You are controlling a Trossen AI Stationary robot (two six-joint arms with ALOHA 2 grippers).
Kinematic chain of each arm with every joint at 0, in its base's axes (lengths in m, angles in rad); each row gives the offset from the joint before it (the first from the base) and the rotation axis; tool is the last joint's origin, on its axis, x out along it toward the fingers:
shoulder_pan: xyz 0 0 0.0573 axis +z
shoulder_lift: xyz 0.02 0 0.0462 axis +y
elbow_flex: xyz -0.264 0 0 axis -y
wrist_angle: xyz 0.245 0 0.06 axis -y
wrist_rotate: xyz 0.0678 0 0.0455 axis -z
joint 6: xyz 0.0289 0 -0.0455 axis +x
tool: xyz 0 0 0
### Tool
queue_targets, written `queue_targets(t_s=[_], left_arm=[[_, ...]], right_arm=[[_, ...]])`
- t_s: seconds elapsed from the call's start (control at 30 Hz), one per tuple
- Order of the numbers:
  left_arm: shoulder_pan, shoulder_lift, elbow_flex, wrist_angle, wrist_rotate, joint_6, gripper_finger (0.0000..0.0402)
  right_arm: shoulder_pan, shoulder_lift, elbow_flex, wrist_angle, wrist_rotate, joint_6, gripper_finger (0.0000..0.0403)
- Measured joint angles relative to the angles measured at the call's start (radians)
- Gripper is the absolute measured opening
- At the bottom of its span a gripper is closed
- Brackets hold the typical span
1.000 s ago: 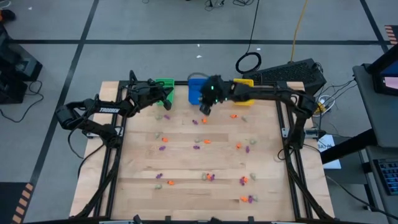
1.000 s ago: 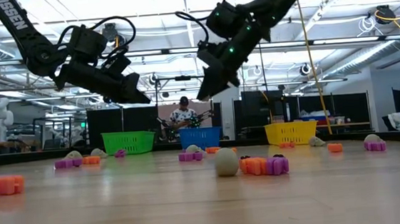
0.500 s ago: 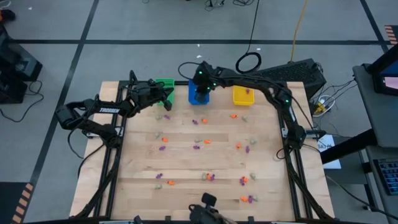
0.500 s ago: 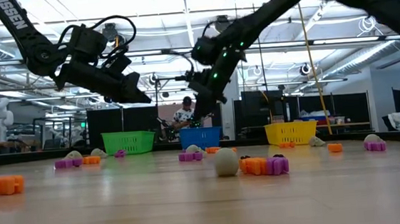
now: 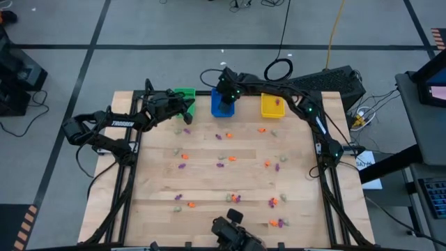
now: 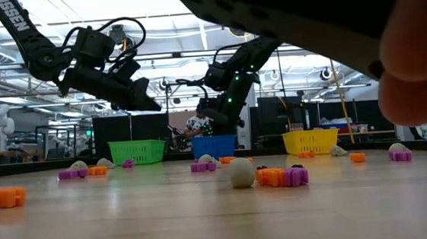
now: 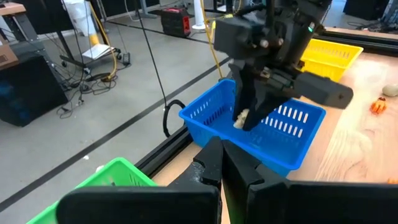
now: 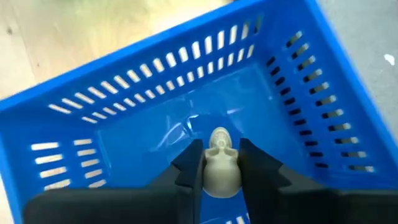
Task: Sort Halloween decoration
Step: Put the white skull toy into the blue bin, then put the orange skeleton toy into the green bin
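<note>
Small orange, purple and pale beige Halloween decoration pieces (image 5: 221, 166) lie scattered over the wooden table. My right gripper (image 8: 219, 163) hangs over the blue bin (image 5: 223, 106) at the far edge, shut on one pale beige, skull-like trinket (image 8: 219, 169). The left wrist view shows it too, trinket (image 7: 240, 117) above the bin (image 7: 261, 134). My left gripper (image 5: 188, 107) is shut on nothing and hovers in the air beside the green bin (image 5: 185, 93). My right gripper pinches the beige trinket's two sides (image 8: 208, 173) between its two fingers. The fingers slant down from above into the blue bin's opening. The trinket is lifted clear, above the bin's floor (image 8: 186, 124).
A yellow bin (image 5: 272, 106) holding something purple stands right of the blue one. A dark object (image 5: 233, 233) sits at the table's near edge. Close before the low camera it shows as a large blur (image 6: 304, 13). A person (image 6: 196, 121) sits in the room behind.
My right gripper has carried the beige trinket toward the far edge, tipped farther down and sunk over the blue bin. A dark object has come in at the table's near edge and now covers part of the low view.
</note>
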Motion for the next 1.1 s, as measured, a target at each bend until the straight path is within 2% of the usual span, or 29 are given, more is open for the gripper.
queue_targets(t_s=[0.17,0.43,0.67,0.8,1.0,1.1], left_arm=[[0.0,0.0,0.0,-0.005,0.0,0.001,0.0008],[0.0,0.0,0.0,-0.009,0.0,0.001,0.0008],[0.0,0.0,0.0,-0.01,0.0,0.001,0.0008],[0.0,0.0,0.0,-0.014,0.0,0.002,0.0008],[0.0,0.0,0.0,-0.035,0.003,0.011,0.0008],[0.0,0.0,0.0,-0.036,0.006,0.011,0.0008]], right_arm=[[0.0,0.0,0.001,0.004,0.001,-0.001,0.0079],[0.0,-0.001,0.001,-0.003,0.002,0.003,0.0123],[0.001,-0.027,0.0,-0.017,0.005,0.003,0.0126],[0.006,-0.11,0.012,-0.025,0.006,-0.008,0.0103],[0.056,-0.181,0.0,0.044,0.003,-0.038,0.0012],[0.099,-0.185,-0.053,0.122,0.001,-0.037,0.0007]])
